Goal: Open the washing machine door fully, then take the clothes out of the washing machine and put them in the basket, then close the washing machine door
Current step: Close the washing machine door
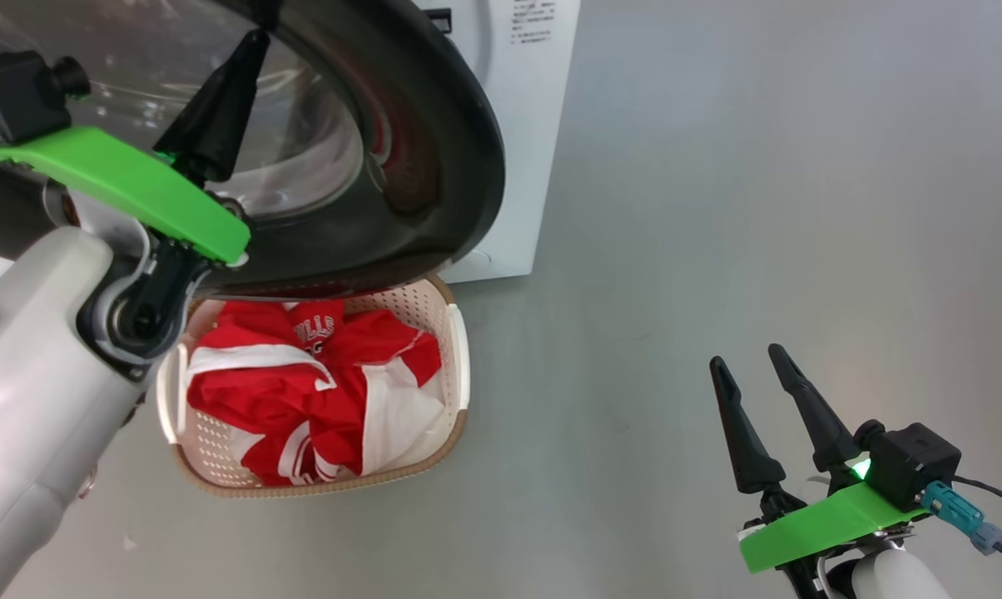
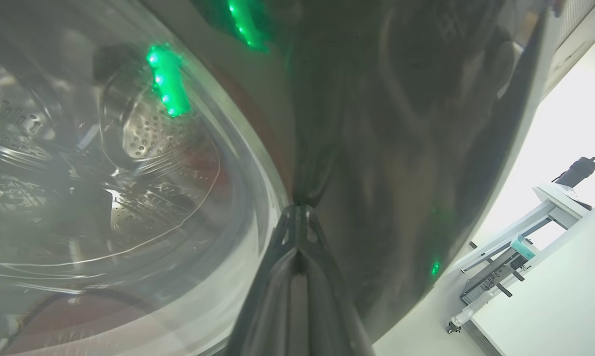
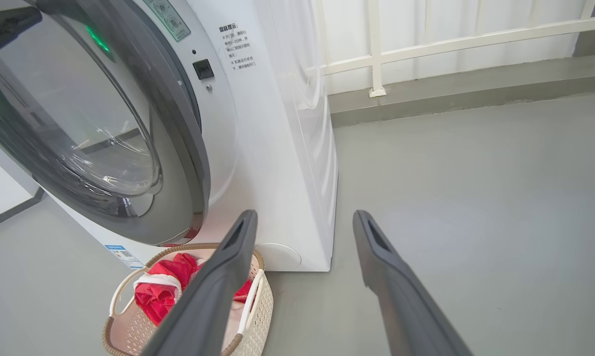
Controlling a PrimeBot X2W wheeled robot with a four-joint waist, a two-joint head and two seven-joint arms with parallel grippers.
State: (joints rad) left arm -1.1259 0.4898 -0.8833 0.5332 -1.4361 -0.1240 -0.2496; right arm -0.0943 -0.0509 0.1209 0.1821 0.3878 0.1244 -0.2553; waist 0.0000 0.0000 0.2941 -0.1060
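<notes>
Grey floor (image 1: 717,208), bare, with the washing machine (image 3: 277,148) standing white at its far edge. The basket (image 1: 459,358) sits on the floor against the machine's foot, the red-and-white clothes (image 1: 301,391) heaped inside it. Unloading looks finished, so closing is the step in hand.

- The washing machine door (image 1: 434,166) is ajar, its lower rim hanging above the basket.
- Left gripper (image 1: 247,58): fingers pressed together, tips against the door where glass meets black rim.
- Right gripper (image 1: 746,358): fingers apart, holding nothing, well clear over the floor.

Advice: shift the push outward onto the black rim toward the latch side, not the glass. Press square and steadily until the door seats. Check that the rim clears the basket, and that no cloth lies at the gasket.
</notes>
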